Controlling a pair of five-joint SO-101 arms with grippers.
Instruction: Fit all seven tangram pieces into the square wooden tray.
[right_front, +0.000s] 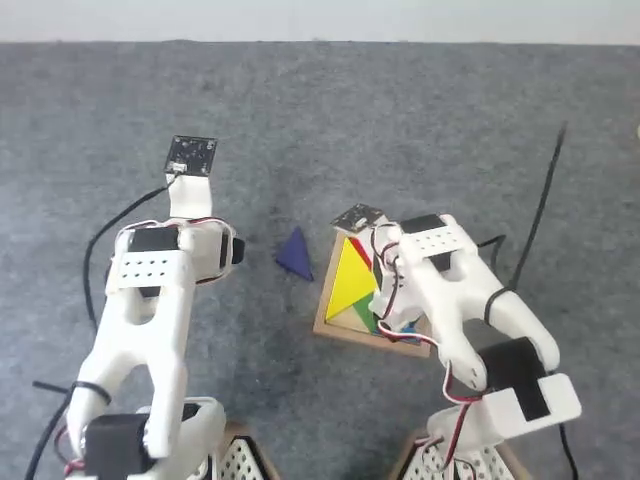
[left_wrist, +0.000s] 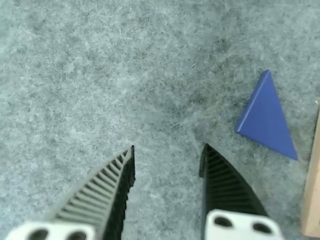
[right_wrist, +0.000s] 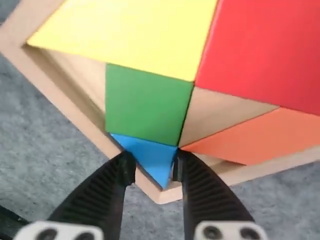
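Progress check on the tangram: most of it looks done, judging by how the tray (right_front: 350, 337) is filled. It's parked on the grey felt desk (right_front: 300, 120), right under the right arm (right_front: 450, 290).

In the right wrist view a yellow triangle (right_wrist: 130, 35) and a red piece (right_wrist: 265, 45) are packed edge to edge. A green square (right_wrist: 145, 105) is tucked against the yellow one, and an orange piece (right_wrist: 250, 137) is laid along the rim next to the red.

The right jaws are closed narrow on a small light-blue triangle (right_wrist: 150, 159). It's pinched from both sides at the tray's corner, with its long edge touching the green square. The grip seems sensible, since that corner slot is tight and the point has to be steered in between two walls. Whether the piece is fully seated can't be told.

A triangular patch of bare wood (right_wrist: 225, 107) is left open between green, red and orange. A strip of tray floor is also left bare beside the green square, so gaps remain to be filled.

Out on the felt, a dark-blue triangle (left_wrist: 265, 117) is lying flat. It's near the tray on the side facing the left arm (right_front: 150, 300), but apart from the rim.

The left jaws are spread wide with nothing held, over bare felt just beside that triangle, not around it. Probably it's being lined up as the next pickup. The right arm would likely need to be cleared off the tray first, or the two could get tangled.
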